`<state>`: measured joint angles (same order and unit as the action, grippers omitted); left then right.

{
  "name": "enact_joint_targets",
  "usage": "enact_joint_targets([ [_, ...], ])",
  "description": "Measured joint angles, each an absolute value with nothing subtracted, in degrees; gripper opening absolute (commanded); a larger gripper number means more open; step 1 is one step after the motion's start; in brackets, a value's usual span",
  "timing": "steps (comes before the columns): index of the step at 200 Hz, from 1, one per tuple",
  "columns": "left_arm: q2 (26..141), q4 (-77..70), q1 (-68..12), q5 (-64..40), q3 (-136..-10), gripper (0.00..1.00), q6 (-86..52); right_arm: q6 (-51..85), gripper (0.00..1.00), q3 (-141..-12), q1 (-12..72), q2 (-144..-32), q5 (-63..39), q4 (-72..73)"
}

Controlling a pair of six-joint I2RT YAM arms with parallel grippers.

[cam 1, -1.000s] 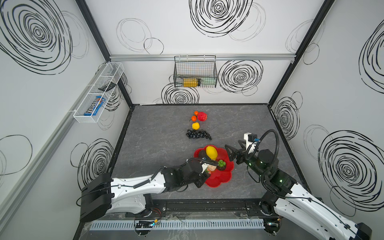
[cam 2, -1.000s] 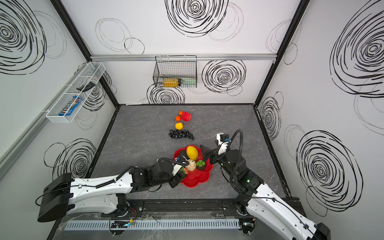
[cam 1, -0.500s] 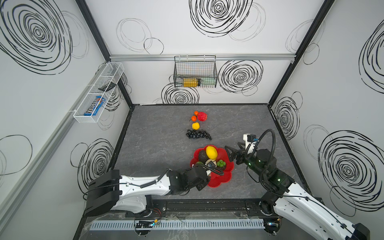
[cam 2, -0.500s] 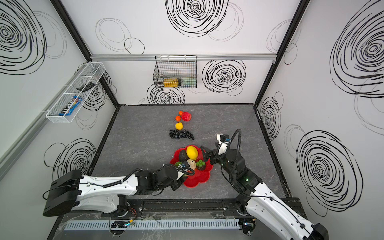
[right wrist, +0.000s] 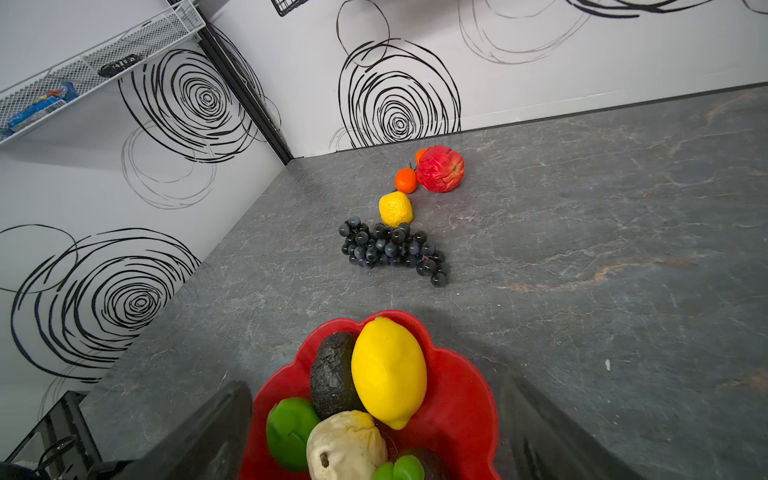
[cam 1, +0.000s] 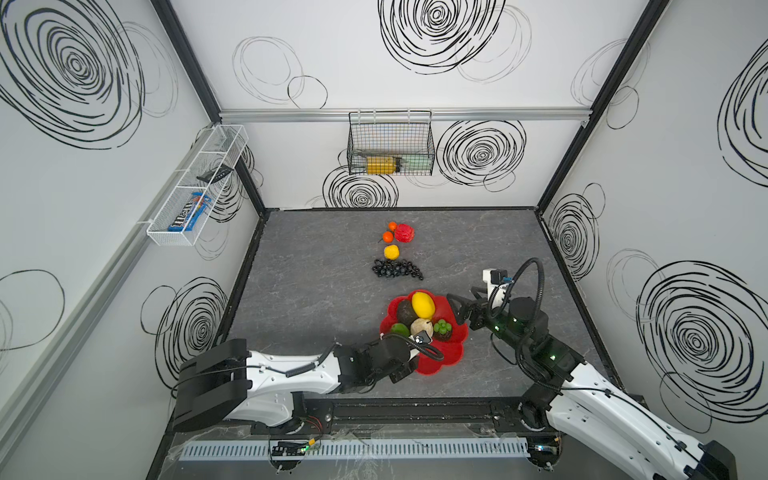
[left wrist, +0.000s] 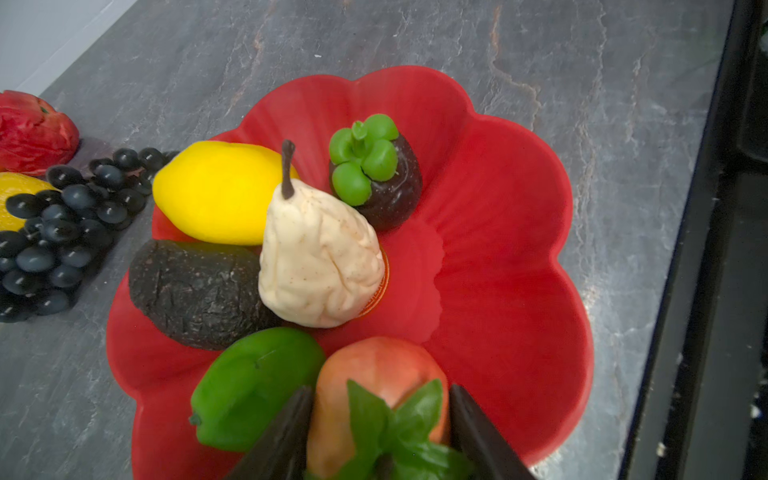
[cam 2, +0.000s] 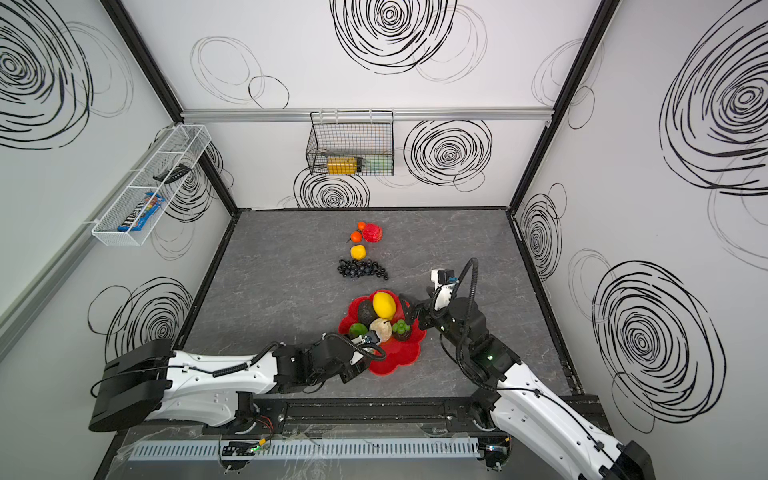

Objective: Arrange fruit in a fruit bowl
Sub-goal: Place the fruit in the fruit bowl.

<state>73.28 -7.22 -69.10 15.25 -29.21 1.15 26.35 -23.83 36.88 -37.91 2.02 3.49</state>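
Gray table (cam 1: 316, 266), swirled walls (cam 1: 291, 158); left jaws flank reddish fruit, grip unclear; right jaws spread.

"Where's the left arm (cam 1: 291, 372) sitting?"

"Low along the near edge. It reaches in from its base at the near left corner, forearm almost level, wrist tipped forward and down."

"And its gripper?"

"The left gripper (left wrist: 380, 390) has its two dark fingers (left wrist: 286, 432) set either side of a reddish fruit with green leaves (left wrist: 374, 365), close on both flanks. Whether they press on it, I can't tell."

"The other side?"

"The right arm (cam 1: 582, 386) climbs from the near right corner, elbow bent, forearm angled in toward the middle. The right gripper (cam 1: 457, 311) hangs there with jaws spread wide, nothing clamped between them."
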Motion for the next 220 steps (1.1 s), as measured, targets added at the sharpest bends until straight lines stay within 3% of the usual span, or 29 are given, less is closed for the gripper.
enact_joint_targets([
  [164, 68.49, -10.74, -65.49, 12.32, -25.47, 0.68, -0.21, 28.25, 0.97, -23.62, 36.12, -40.29, 0.14, 5.96],
  [220, 59.61, -12.47, -64.82, 10.72, -24.03, 0.75, -3.05, 28.23, 0.97, -23.73, 35.79, -41.08, 0.25, 6.09],
])
